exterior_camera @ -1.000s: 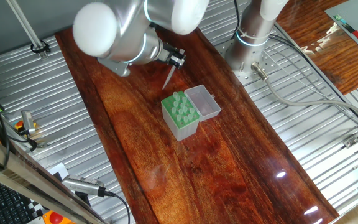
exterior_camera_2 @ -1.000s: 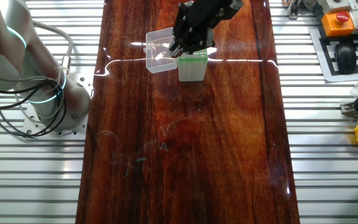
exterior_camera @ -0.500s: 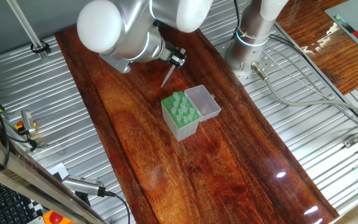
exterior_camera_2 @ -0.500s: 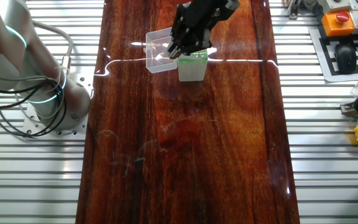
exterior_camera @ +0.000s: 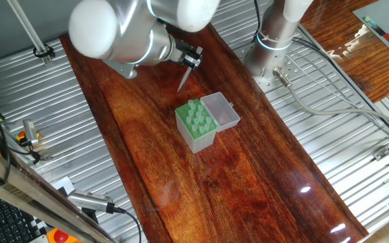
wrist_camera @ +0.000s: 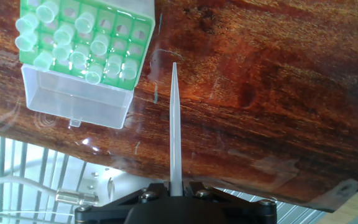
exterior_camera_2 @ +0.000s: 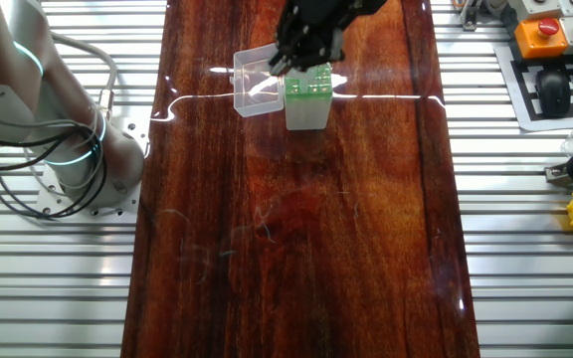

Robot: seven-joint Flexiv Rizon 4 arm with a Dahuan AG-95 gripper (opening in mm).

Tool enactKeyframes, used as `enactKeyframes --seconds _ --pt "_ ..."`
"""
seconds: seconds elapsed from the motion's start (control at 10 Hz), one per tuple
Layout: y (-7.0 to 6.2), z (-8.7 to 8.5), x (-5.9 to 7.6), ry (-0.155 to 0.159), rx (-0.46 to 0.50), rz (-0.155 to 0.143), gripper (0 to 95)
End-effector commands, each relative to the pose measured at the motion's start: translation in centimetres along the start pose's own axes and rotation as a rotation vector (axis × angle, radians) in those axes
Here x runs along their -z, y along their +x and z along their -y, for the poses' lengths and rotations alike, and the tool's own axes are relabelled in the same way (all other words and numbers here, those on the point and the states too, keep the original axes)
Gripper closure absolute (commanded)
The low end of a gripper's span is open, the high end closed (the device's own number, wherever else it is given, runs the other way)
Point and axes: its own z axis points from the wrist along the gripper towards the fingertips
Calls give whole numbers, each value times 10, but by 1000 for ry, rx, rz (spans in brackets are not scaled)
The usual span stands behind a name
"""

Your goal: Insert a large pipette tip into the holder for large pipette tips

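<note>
Pinching the large pipette tip [wrist_camera: 175,124] by its wide end, the gripper [wrist_camera: 176,186] is closed; it's light, stiff-ish, slippery plastic, so that's probably the right spot.

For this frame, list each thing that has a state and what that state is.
large pipette tip: held in the hand, off the table, pointing down, not inserted.
hand: shut on the tip's wide end.
holder for large pipette tips: standing on the table, partly filled with tips, some holes empty.
clear lid: flipped open beside the rack.
</note>
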Motion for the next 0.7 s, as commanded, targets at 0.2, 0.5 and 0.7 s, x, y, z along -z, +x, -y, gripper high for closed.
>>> enactKeyframes --seconds 0.2,0.5,0.7 --pt "-3 -17 1 2 0 -21 950" --pt "-8 -17 -4 0 15 -24 950" --pt "-10 -16 -6 5 21 -27 950"
